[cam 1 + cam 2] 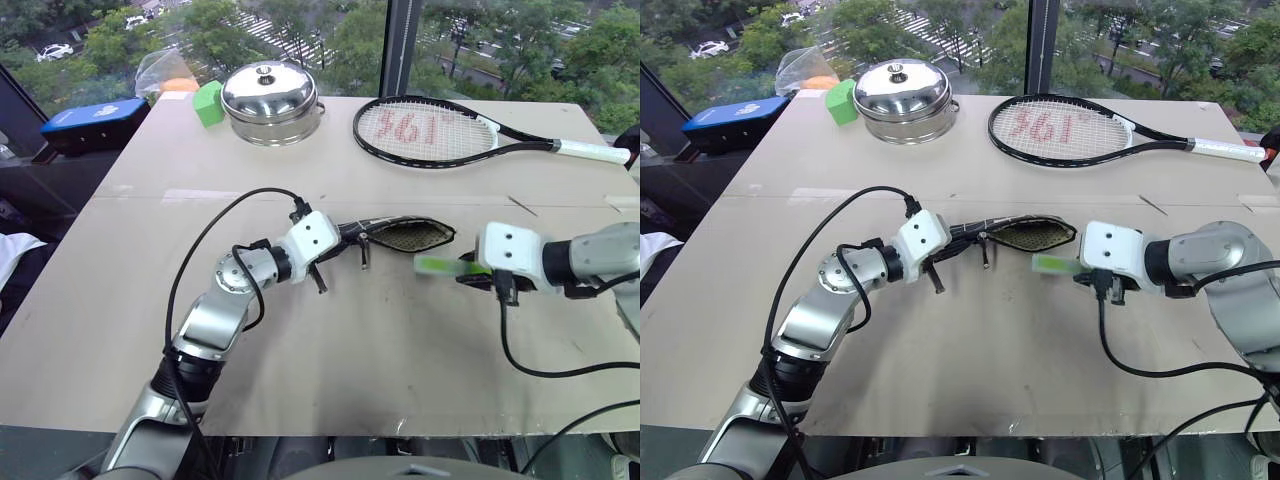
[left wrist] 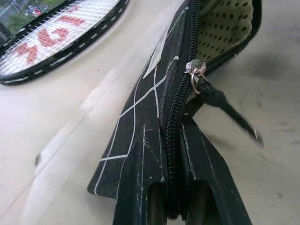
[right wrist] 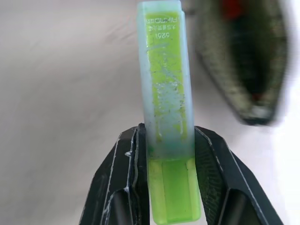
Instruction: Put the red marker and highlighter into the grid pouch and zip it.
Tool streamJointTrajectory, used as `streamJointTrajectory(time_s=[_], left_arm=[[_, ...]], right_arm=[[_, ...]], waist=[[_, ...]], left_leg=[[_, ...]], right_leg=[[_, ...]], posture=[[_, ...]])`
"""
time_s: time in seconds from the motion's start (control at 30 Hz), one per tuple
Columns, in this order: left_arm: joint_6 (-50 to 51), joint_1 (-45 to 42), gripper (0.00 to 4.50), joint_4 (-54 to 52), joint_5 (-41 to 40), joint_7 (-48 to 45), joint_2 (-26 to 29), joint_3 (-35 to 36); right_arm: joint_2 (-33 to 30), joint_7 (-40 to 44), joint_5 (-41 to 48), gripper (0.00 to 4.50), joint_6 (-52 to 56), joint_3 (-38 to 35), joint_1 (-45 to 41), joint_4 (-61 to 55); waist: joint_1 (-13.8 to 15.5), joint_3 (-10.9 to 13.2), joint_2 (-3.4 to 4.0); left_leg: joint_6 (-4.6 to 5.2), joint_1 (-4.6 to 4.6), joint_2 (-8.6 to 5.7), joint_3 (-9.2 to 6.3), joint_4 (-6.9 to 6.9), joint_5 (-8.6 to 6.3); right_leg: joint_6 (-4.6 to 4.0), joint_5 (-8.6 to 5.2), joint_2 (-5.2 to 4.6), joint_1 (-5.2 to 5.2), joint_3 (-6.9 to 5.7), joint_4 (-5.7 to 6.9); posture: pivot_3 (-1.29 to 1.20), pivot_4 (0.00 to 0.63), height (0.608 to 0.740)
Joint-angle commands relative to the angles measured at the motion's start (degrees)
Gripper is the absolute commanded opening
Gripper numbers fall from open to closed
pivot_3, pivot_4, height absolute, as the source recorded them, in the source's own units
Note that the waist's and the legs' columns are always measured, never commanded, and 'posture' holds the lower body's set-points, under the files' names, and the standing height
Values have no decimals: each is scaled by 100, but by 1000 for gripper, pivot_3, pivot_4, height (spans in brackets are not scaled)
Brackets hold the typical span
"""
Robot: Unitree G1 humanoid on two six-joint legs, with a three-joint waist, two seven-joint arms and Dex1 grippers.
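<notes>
Right end effector (image 3: 166, 154) clamps the highlighter (image 3: 165, 93), tip seemingly just beside the open grid pouch (image 1: 405, 236)

You can read red "361" on the racket (image 1: 425, 130) strings and small white lettering on the highlighter (image 3: 165, 84).

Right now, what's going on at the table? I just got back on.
The left gripper is shut on the closed end of the grid pouch, holding it with its mouth gaping open. The right gripper grips the highlighter between its fingers, its free end toward the pouch mouth but outside it. Something red shows inside the pouch, possibly the red marker. The pouch is unzipped.
</notes>
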Motion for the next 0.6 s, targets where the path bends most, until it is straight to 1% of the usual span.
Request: streamJointTrajectory(time_s=[0.03, 0.17, 0.3, 0.33, 0.4, 0.5, 0.57, 0.6], left_arm=[[-270, -224, 0, 74, 50, 24, -114, -91], [-434, -335, 0, 163, 130, 13, -194, -192], [-514, -318, 0, 4, 260, 34, -275, -381], [-554, -317, 0, -25, 294, 34, -293, -425], [-616, -324, 0, -36, 359, 46, -322, -495], [-623, -328, 0, -14, 404, 87, -391, -533], [-599, -326, 0, 14, 402, 113, -461, -536], [-563, -320, 0, 18, 386, 127, -494, -529]], right_arm=[[137, -604, -3, 775, 1459, 312, -636, -347], [219, -950, -228, 775, 1719, 1158, -1366, 107], [417, -1173, -519, 775, 1603, 2015, -2126, 834], [526, -1215, -588, 775, 1548, 2201, -2279, 1022], [670, -1248, -707, 775, 1396, 2485, -2493, 1309], [1185, -1405, -896, 775, 1107, 2815, -2838, 1893], [1473, -1480, -1029, 775, 642, 2925, -2938, 2376], [1560, -1516, -1052, 1275, 437, 2900, -2934, 2598]], waist=[[-13, 0, 0], [-15, 0, 0], [-17, 0, 1], [-20, 0, 0], [-21, 0, 0], [-38, 0, 1], [-26, 0, 0], [-30, 0, 0]], left_leg=[[2, 0, -2, 1, 1, -1], [5, -2, -11, 0, 3, -2], [2, -8, -14, 3, 2, 0], [-5, -9, -15, 3, 1, 5], [-18, -9, -20, 7, 0, 12], [-18, -9, -19, 6, -3, 12], [-17, -8, -19, 9, -3, 12], [-17, -8, -17, 6, -2, 12]], right_leg=[[-13, -7, -4, 0, 2, 0], [-15, -6, -14, 0, 1, 0], [-8, -3, -10, -8, 3, 3], [8, 6, -8, -8, 2, 3], [10, 7, -1, -9, 3, 1], [11, 7, 4, -10, 2, 0], [11, 7, 6, -11, 5, 3], [11, 7, 7, -11, 1, 4]], posture=[[0, 150, 740], [0, 150, 740], [0, 150, 740], [0, 150, 740], [0, 150, 740], [0, 150, 740], [0, 150, 740], [0, 150, 740]])
